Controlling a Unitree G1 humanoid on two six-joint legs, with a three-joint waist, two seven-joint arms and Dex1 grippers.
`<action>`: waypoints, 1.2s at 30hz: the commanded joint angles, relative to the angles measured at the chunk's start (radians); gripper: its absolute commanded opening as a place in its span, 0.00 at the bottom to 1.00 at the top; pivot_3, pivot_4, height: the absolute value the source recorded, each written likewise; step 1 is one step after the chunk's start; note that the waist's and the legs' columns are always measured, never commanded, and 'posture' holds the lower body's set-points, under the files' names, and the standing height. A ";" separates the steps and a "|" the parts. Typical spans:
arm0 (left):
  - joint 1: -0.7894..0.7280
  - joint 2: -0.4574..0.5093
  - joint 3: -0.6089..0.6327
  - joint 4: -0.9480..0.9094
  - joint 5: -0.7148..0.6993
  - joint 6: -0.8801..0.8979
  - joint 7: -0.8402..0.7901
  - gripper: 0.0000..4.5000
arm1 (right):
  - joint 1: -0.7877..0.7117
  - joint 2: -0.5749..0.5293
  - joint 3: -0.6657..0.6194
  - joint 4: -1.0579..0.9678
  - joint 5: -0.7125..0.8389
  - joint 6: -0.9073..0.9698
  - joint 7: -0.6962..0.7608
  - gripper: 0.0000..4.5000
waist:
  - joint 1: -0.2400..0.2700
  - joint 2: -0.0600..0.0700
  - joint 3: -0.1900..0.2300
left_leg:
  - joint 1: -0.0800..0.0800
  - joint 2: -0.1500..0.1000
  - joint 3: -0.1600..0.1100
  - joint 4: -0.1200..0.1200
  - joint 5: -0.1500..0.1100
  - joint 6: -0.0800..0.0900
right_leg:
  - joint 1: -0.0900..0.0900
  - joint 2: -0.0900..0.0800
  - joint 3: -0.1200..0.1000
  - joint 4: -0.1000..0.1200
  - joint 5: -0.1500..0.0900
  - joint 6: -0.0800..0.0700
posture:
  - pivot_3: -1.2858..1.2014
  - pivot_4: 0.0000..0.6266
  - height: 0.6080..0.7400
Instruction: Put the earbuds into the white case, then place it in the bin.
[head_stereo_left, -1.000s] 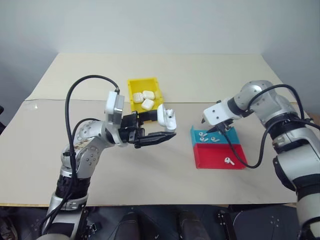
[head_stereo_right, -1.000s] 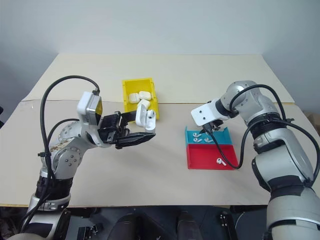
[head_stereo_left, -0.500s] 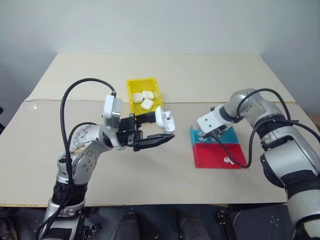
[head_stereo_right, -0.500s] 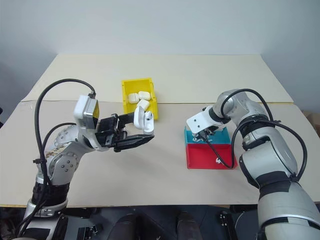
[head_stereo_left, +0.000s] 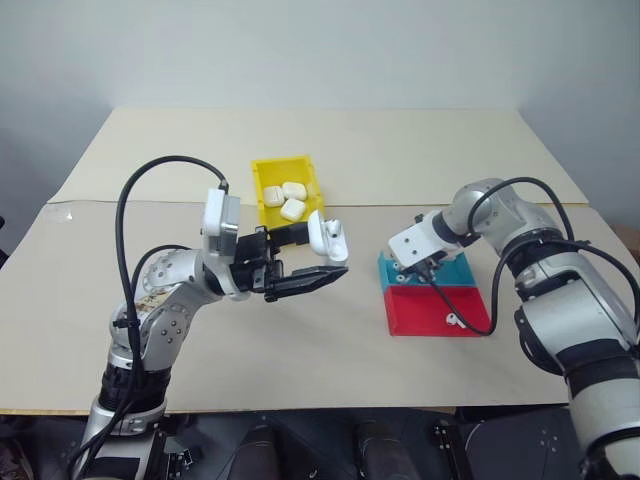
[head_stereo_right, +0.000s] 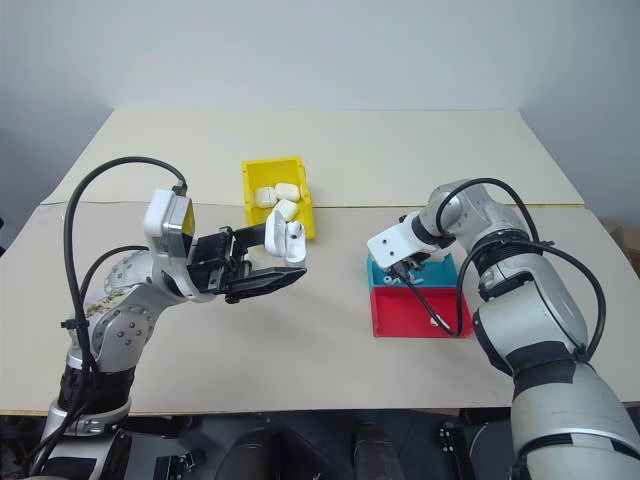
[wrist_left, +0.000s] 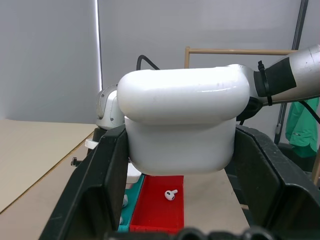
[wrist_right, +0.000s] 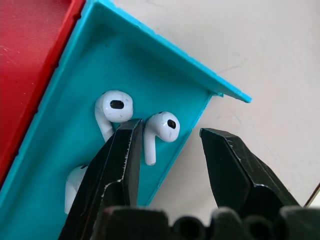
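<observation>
My left gripper (head_stereo_left: 331, 256) is shut on the white case (head_stereo_left: 328, 238) and holds it in the air with its lid flipped up, just in front of the yellow bin (head_stereo_left: 285, 161). In the left wrist view the case (wrist_left: 182, 120) sits squarely between both fingers. My right gripper (wrist_right: 170, 131) points down into the blue tray (wrist_right: 55, 150), open. One earbud (wrist_right: 161, 128) lies between its fingers, untouched. A second earbud (wrist_right: 114, 107) lies just beside one finger, and a third (wrist_right: 74, 186) is partly hidden behind it.
The yellow bin holds three white cases (head_stereo_left: 288, 198). A red tray (head_stereo_left: 425, 310) adjoins the blue tray (head_stereo_left: 458, 270) on the near side, with one earbud (head_stereo_left: 455, 320) in it. Black cables loop from both wrists.
My right gripper has come down and leftward into the blue tray's corner, and its jaws are open as wide as before. The left gripper still holds the case in the same place.
</observation>
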 joint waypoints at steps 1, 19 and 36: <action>-0.002 0.006 0.013 -0.037 -0.018 -0.006 0.002 0.62 | 0.023 0.002 -0.020 0.001 0.014 -0.013 0.027 0.31 | -0.002 0.000 0.000 | 0.000 0.000 0.000 0.000 0.000 0.000 | 0.000 0.000 0.000 0.000 0.000 0.000 | 0.52 0.24 1.00; -0.037 -0.008 -0.002 0.004 -0.015 -0.014 -0.026 0.62 | 0.181 -0.108 -0.367 -0.444 0.445 0.547 0.245 0.14 | -0.002 0.001 0.001 | -0.002 0.000 0.000 0.000 0.000 0.000 | -0.001 0.000 0.000 0.000 0.000 0.000 | 0.52 0.24 1.00; -0.151 -0.068 -0.055 0.145 0.017 -0.029 -0.119 0.62 | 0.630 -0.057 -0.900 -1.576 1.558 1.637 -0.341 0.14 | 0.026 0.001 0.001 | -0.002 0.000 -0.001 0.000 -0.001 0.001 | 0.000 0.001 0.000 -0.001 0.000 0.001 | 0.52 0.24 1.00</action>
